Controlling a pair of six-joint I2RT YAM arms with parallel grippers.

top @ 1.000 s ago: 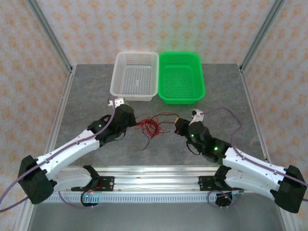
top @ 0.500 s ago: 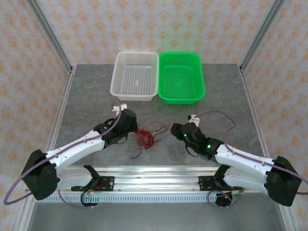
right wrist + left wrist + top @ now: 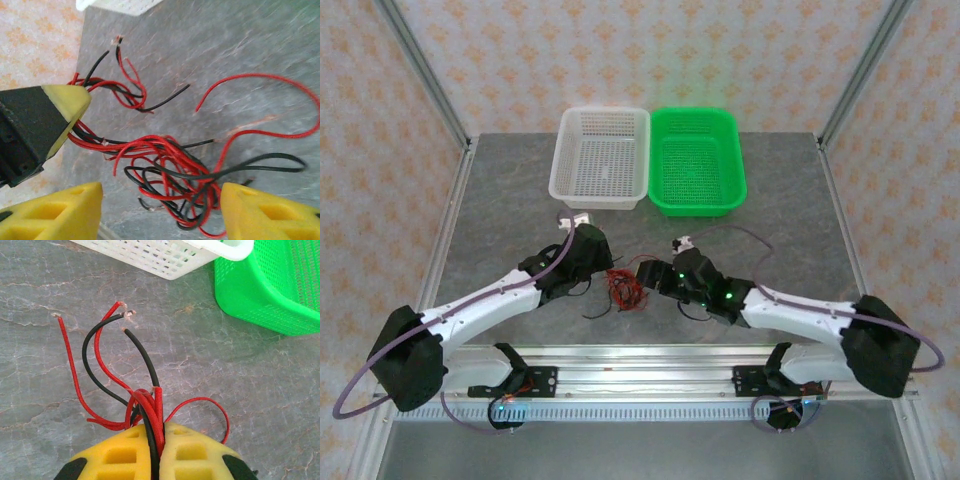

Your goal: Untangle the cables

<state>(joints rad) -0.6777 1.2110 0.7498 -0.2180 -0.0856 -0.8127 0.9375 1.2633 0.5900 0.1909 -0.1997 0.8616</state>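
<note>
Grey marbled bench [image 3: 490, 200] fills the floor of a wallpapered cell, with a white basket [image 3: 595, 201] and a green basket [image 3: 700, 209] side by side at its far edge. Left of centre, the left tool [image 3: 159, 442] is clamped shut on the cables [image 3: 148, 405]. Red and black strands are pinched together between its yellow pads [image 3: 120, 457]. Beyond the tips, several loose ends fan out over bare bench toward the white basket's near corner. In the top view the tangled knot lies on the bench just right of that tool, between the two tools. The right tool [image 3: 161, 200] faces it with its jaws spread wide, one yellow finger on each side of the red and black loops. Whether either finger touches a strand I cannot tell. One long red strand arcs away from the knot across the bench.
</note>
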